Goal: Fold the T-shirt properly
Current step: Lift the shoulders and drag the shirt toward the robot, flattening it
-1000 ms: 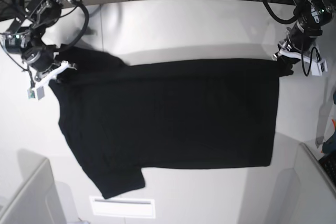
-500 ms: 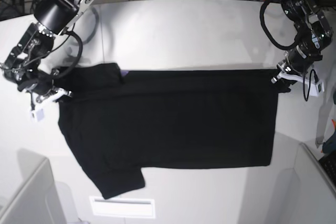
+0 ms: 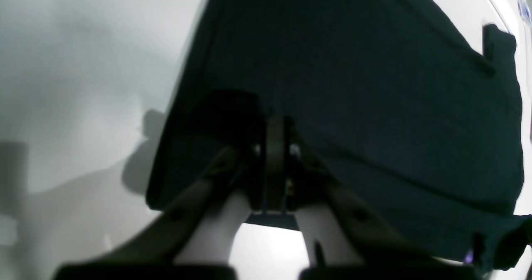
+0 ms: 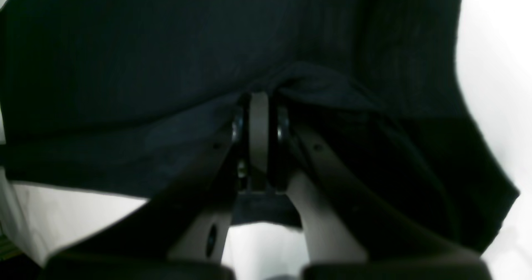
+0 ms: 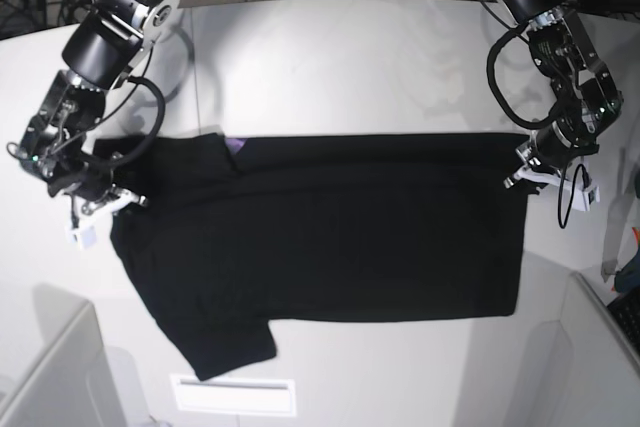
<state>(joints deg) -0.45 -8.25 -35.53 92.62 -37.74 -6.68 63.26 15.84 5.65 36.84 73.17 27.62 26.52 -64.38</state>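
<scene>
Drawing nearer than a second ago, the T-shirt's (image 5: pixel 330 232) far edge is riding toward the front of the white table (image 5: pixel 350 67), with both grippers lower in base view. Left gripper (image 5: pixel 527 175) and right gripper (image 5: pixel 100 199) are clamping its corners, jaws closed; plain black cloth is lying flat, purple showing at the far sleeve's end.

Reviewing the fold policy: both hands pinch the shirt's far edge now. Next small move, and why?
Probably carry both hands toward the near hem, laying the pinched edge over. The left hand and right hand are each shut on a far corner of the T-shirt, which lies flat on the table, its far edge already partly doubled over.
</scene>
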